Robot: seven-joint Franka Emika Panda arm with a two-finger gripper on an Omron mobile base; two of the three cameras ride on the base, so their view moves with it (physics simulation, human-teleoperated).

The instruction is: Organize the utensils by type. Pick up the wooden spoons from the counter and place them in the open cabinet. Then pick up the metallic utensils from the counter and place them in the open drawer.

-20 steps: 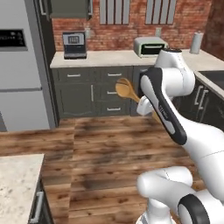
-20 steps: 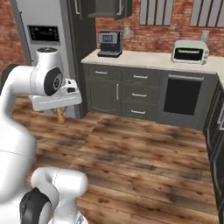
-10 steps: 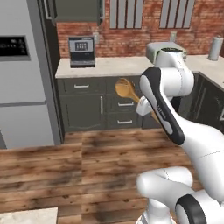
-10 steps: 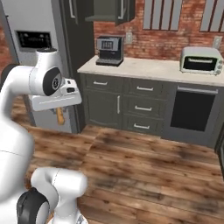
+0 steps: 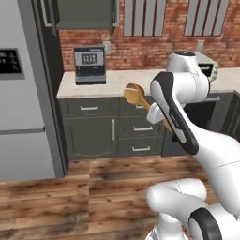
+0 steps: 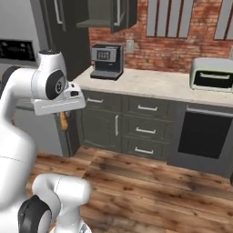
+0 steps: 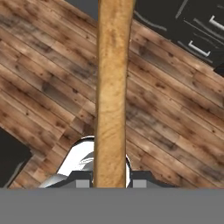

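The fingers (image 7: 111,183) are gripping a wooden spoon (image 5: 140,101), closed narrowly on its handle; in the hand view the two dark tips are sitting either side of the light-brown shaft, which is running straight up the picture over the wood-plank floor (image 7: 52,78). In the left base view the round bowl of the spoon is sticking out to the left of the white arm, tilted, in front of the dark grey drawer fronts (image 5: 140,127) under the beige worktop (image 5: 117,79). In the right base view a short piece of the handle (image 6: 63,121) is hanging below the hand.

The spoon is looking light and stiff, with a smooth shaft that could swivel between the fingers if bumped. The hold seems to be on the handle rather than near the bowl, so the bowl end is likely acting as a small lever, and a hold nearer mid-handle would be steadier.

The open cabinet (image 5: 84,16) is showing above the coffee machine (image 5: 90,64), with its grey shelf (image 6: 93,23) visible from the right. My judgement: the spoon is being carried toward that shelf, and it needs to go in end-first, clearing the door edges.
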